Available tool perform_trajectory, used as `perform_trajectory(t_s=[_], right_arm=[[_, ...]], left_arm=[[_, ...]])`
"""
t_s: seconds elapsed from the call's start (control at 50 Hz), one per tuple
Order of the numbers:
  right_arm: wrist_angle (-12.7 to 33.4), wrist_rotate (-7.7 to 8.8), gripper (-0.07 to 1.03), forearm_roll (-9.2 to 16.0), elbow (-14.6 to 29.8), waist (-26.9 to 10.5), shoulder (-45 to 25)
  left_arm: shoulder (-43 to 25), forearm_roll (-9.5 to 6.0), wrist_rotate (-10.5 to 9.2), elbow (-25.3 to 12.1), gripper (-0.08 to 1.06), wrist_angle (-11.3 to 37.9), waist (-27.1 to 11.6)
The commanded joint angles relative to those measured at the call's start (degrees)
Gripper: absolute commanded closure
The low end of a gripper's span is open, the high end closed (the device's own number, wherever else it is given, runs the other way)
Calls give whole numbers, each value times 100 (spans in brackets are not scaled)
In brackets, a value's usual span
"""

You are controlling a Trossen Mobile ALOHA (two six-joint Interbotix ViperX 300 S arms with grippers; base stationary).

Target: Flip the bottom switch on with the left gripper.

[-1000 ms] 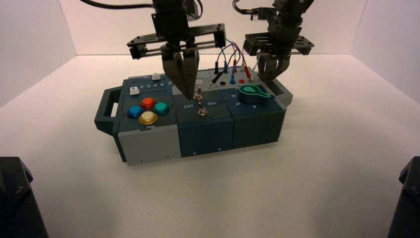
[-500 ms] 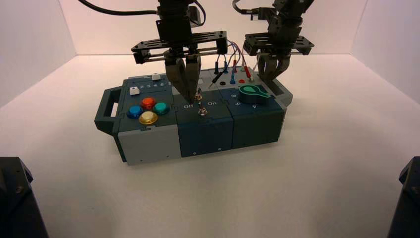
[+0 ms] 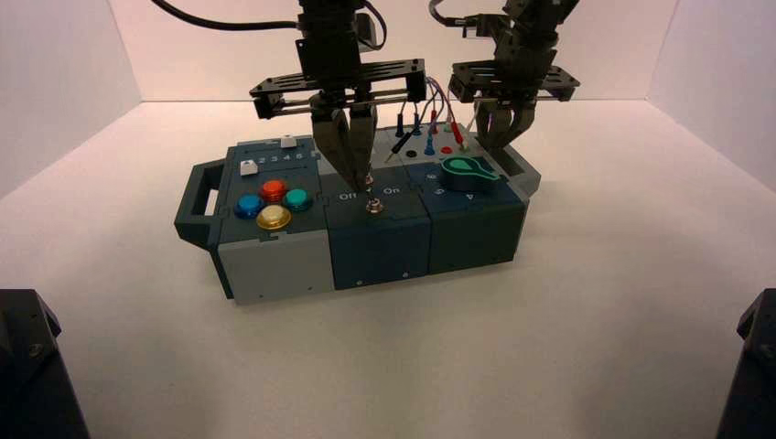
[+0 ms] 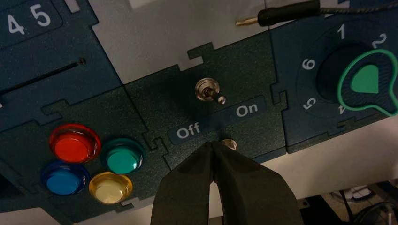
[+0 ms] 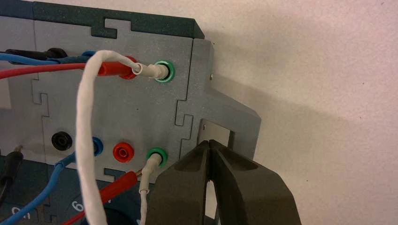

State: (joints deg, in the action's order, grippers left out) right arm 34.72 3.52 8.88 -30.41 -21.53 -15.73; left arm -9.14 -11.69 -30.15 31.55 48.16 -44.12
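The left end effector (image 4: 216, 146), fingers pressed together and holding nothing, hangs tip-down over the box's middle dark panel. The bottom switch (image 4: 228, 143) sits at the panel's front, below the "Off"/"On" lettering, just beside the fingertips on their "On" side, so the push likely runs sideways toward "On". The right end effector (image 5: 210, 146), closed and empty, waits over the box's rear right corner.

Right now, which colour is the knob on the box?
Green: the knob has a green pointer on a dark base, clearest in the left wrist view.
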Motion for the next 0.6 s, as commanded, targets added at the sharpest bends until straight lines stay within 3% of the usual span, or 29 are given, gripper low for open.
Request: perform_trajectory(t_s=[0.02,0.6], right_arm=[[-26,70,98,-26,-62,-88,-343],[-26,79,98,-26,-70,-88,-343]], left_arm=[[44,-18,-62,-211,101,-9,-88],[-9,18,-53,-237,101,35,-193]])
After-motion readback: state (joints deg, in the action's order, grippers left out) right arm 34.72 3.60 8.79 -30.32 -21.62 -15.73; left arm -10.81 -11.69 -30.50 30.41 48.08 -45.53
